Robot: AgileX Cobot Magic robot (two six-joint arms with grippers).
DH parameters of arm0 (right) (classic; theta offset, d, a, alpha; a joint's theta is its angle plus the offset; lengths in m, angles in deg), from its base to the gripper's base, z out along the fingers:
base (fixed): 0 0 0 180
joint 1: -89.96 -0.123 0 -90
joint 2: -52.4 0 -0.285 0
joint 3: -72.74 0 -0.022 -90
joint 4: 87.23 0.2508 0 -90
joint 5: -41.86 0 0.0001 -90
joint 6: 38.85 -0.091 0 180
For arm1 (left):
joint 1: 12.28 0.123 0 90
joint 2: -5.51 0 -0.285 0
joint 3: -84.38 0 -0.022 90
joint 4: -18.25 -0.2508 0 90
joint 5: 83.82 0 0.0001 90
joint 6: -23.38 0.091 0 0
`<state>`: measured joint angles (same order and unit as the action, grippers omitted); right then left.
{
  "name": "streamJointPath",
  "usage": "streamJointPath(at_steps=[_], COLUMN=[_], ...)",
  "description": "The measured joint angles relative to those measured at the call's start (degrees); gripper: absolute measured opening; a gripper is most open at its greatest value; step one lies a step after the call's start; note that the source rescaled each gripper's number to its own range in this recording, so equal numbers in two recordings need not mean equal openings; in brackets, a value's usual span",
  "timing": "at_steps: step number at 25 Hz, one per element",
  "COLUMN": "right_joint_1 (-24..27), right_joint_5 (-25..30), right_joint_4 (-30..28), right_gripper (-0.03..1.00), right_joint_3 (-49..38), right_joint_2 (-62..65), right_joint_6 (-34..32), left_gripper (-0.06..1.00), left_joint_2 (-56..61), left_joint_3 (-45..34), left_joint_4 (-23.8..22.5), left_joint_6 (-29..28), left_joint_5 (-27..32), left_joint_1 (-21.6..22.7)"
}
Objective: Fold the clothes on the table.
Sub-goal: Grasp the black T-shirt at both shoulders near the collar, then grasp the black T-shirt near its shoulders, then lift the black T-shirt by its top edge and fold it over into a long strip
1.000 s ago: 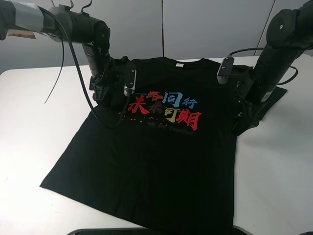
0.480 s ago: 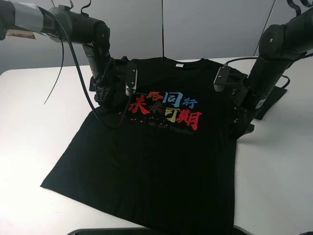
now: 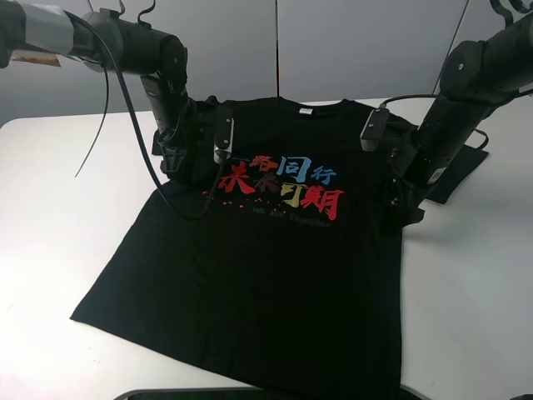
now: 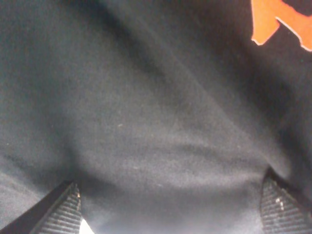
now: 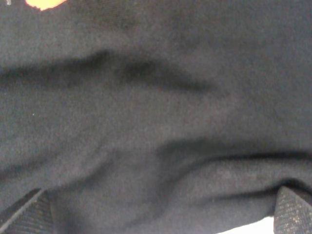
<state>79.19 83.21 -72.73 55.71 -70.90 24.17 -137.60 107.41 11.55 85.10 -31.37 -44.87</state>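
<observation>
T-shirt (image 3: 275,275): black, spread chest-up on the bench (image 3: 58,208). The collar lies toward the far edge and the hem toward the near edge. The body slants, so the hem's left corner sits further left than the shoulder above it.

Printed characters (image 3: 283,183): red, blue and yellow, in two rows across the chest, between my two arms.

Bench surface: white and smooth, showing on both sides of the shirt and beyond the collar.

My left fingers (image 4: 61,209): spread wide apart, with nothing clamped. They point down at the shirt's left shoulder area, just beside the red end of the print. In the left wrist view the two ribbed tips sit at opposite sides with black cloth swelling up between them. A sliver of white bench shows by one tip, and a corner of a red character shows at the far side.

My right fingers (image 5: 27,214): also wide apart and gripping nothing. They are down at the shirt's right side edge, below the sleeve and about level with the lower row of print. The right wrist view shows creased black cloth between the tips and a thin strip of white bench near one of them.

Contact: I cannot tell whether either pair of tips actually presses into the cloth.

Right sleeve (image 3: 462,171): lies out on the bench behind my right arm.

Cable (image 3: 108,92): black, hanging from my left arm and looping down over the shirt's left side.
</observation>
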Motion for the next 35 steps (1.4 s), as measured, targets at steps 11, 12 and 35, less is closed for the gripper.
streamJointPath(at_steps=[11,12,35], right_joint_1=[0.00,0.00,0.00], right_joint_5=[0.85,0.91,-3.55], right_joint_4=[-2.74,-3.01,-0.18], right_gripper=[0.79,0.80,0.84], right_joint_3=[-0.44,-0.44,1.41], right_joint_2=[6.79,6.92,-1.12], right_joint_6=[-0.60,-0.60,0.90], left_gripper=[0.97,0.97,0.65], left_joint_2=[0.09,0.09,0.09], left_joint_3=[-0.04,-0.04,-0.25], left_joint_4=[1.51,1.81,3.85], left_joint_6=[0.00,-0.11,1.43], left_joint_5=[0.00,0.00,1.96], left_joint_1=[1.34,1.60,1.68])
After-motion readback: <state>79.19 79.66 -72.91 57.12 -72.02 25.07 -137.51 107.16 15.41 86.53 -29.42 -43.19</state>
